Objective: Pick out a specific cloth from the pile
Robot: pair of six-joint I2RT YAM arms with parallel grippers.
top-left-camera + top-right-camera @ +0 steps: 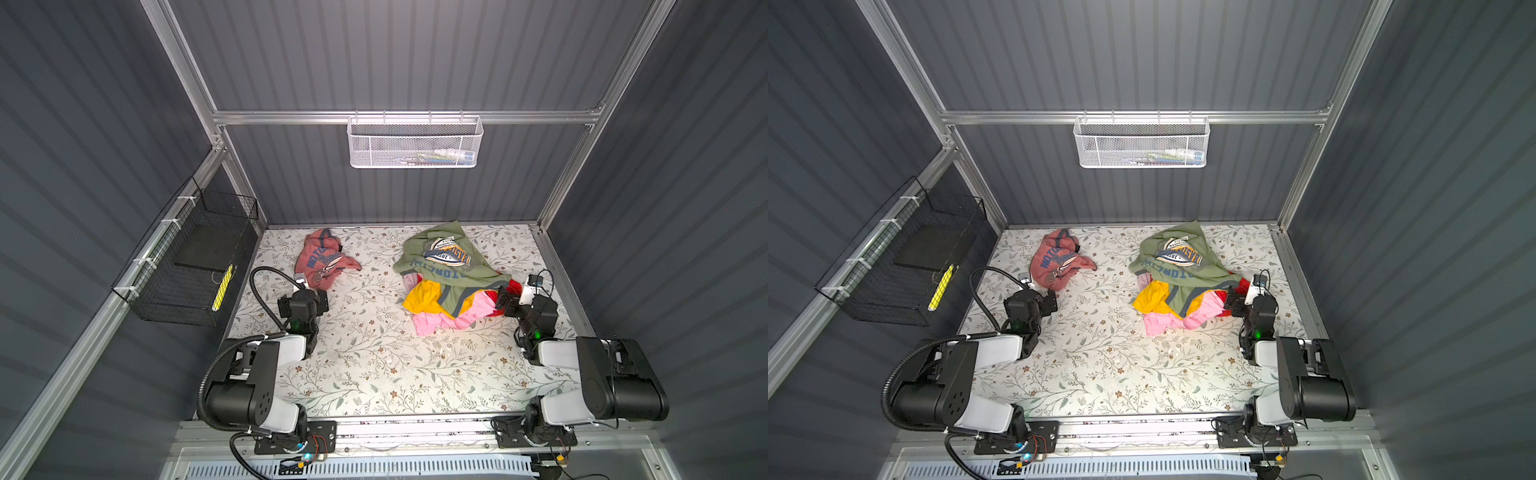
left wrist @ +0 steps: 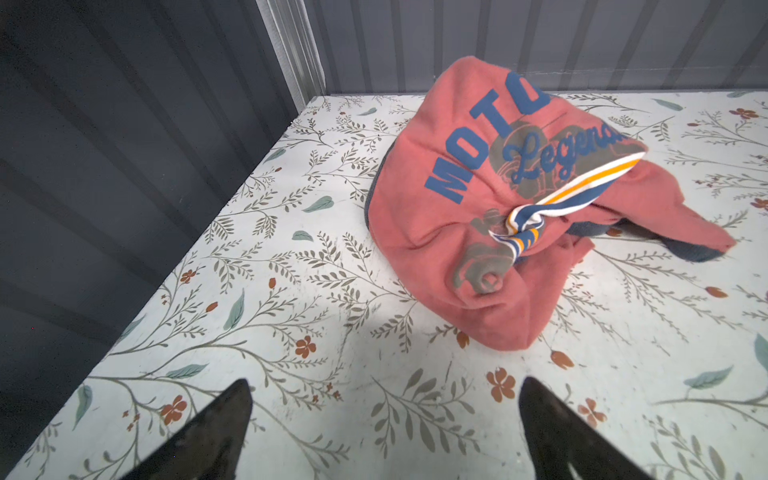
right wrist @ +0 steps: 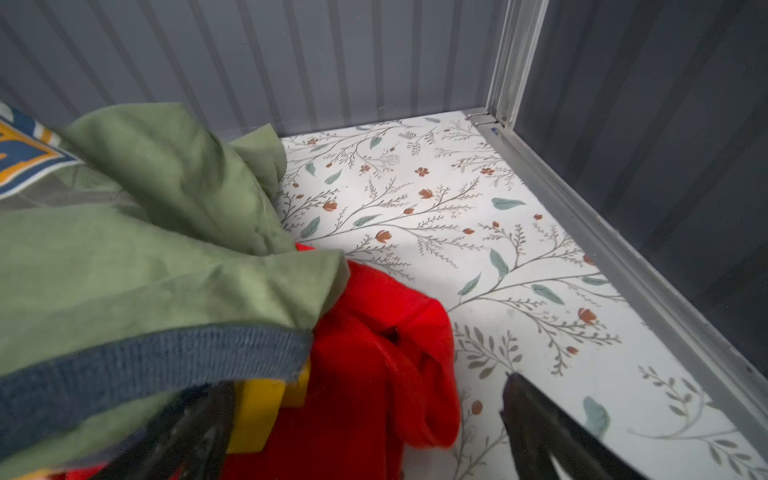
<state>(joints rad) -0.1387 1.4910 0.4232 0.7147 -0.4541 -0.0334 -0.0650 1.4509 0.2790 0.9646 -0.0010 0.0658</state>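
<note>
The salmon-pink cotton T-shirt with blue "MOTO" lettering (image 2: 478,232) lies crumpled on the floral-patterned table (image 1: 374,365), well apart from the heap of olive, yellow, pink and red garments (image 1: 449,286). So the separating looks essentially done.

The left tool (image 2: 384,388) stands wide open and empty, just short of the shirt's near fold. The right tool (image 1: 503,300) is also spread wide and grips nothing. It sits at the heap's edge by the red garment (image 3: 374,353), and the olive shirt's dark ribbed hem (image 3: 145,365) hangs in front of one finger.

A clean finish likely means backing each tool straight off, lifting the right one first so that hem does not snag and drag.
</note>
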